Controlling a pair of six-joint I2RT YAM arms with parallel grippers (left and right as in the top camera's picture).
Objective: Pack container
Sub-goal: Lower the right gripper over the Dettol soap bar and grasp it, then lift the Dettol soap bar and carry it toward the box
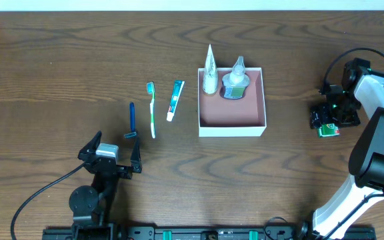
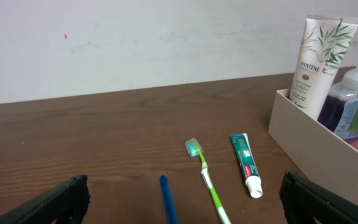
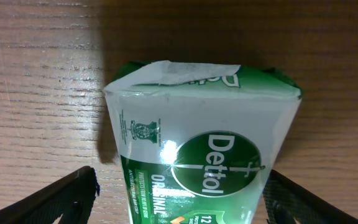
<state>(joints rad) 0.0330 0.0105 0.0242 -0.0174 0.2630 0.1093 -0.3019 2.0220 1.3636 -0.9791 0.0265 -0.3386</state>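
Observation:
The container (image 1: pixel 232 130), a white square box with a pink floor, holds a white Pantene tube (image 1: pixel 209 70) and a clear pump bottle (image 1: pixel 235 81), both upright along its far wall. The left wrist view shows its left wall (image 2: pixel 319 146). A green Dettol soap pack (image 3: pixel 204 124) lies on the table far right, under my right gripper (image 1: pixel 329 120). That gripper (image 3: pixel 179 199) is open with one finger on each side of the pack. My left gripper (image 1: pixel 117 145) is open at the front left with nothing between its fingers (image 2: pixel 182 202).
On the table left of the container lie a green toothbrush (image 1: pixel 152 110), a small toothpaste tube (image 1: pixel 175 100) and a blue razor (image 1: pixel 132 120). In the left wrist view, all three lie ahead of the fingers: toothbrush (image 2: pixel 205 177), toothpaste (image 2: pixel 245 163), razor (image 2: pixel 166 199).

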